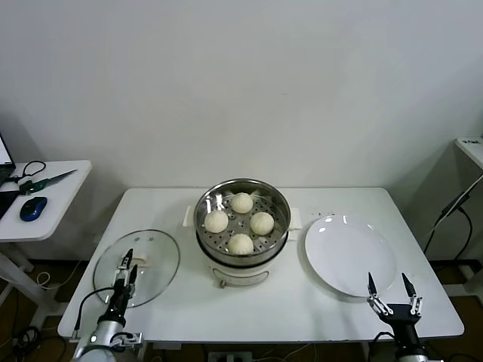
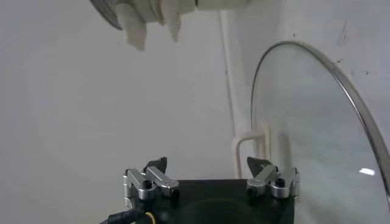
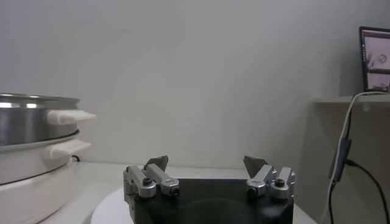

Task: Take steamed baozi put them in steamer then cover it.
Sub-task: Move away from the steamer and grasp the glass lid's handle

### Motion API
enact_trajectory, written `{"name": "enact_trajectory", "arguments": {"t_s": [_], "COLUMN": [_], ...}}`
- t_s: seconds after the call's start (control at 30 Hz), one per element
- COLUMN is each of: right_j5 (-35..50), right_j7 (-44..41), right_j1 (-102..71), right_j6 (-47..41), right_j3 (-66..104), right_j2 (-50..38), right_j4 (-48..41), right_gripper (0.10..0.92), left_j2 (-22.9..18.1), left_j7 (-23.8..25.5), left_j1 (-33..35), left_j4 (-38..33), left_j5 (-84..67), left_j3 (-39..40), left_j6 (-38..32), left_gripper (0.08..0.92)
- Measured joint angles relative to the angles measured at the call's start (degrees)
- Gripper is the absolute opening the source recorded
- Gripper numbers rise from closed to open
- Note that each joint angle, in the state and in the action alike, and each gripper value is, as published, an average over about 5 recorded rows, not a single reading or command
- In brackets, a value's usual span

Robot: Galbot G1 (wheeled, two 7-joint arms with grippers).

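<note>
The steamer (image 1: 242,226) is a big shiny metal pot on a white base. It looks heavy and hard, and sits ahead of both grippers, between them. The glass lid (image 1: 136,267) lies flat right under the left gripper (image 1: 126,268). It looks slippery and could break, so its small white handle (image 1: 143,260) seems the best place to take hold. Four soft white baozi (image 1: 241,222) sit inside the pot. Both the left gripper and the right gripper (image 1: 391,287) are spread wide, holding nothing.

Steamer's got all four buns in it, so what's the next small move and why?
Probably close the left gripper on the lid's handle. All four baozi sit in the uncovered steamer, the plate is bare, and the glass lid lies flat right at that open gripper. The right gripper waits open by the plate.
</note>
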Motion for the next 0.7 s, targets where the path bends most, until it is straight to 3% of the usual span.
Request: {"name": "enact_trajectory", "arguments": {"t_s": [0.7], "right_j5": [-0.48], "right_j7": [-0.17], "right_j1": [-1.44], "right_j6": [0.05], "right_j3": [0.94], "right_j2": [1.43], "right_j4": [2.61], "right_gripper": [0.823], "left_j2": [2.53], "left_j7": [-1.08], "left_j1": [-6.27], "left_j4": [7.63], "left_j5": [0.40], "left_j3": [0.30], "left_j6": [-1.23], "left_gripper": [0.817]}}
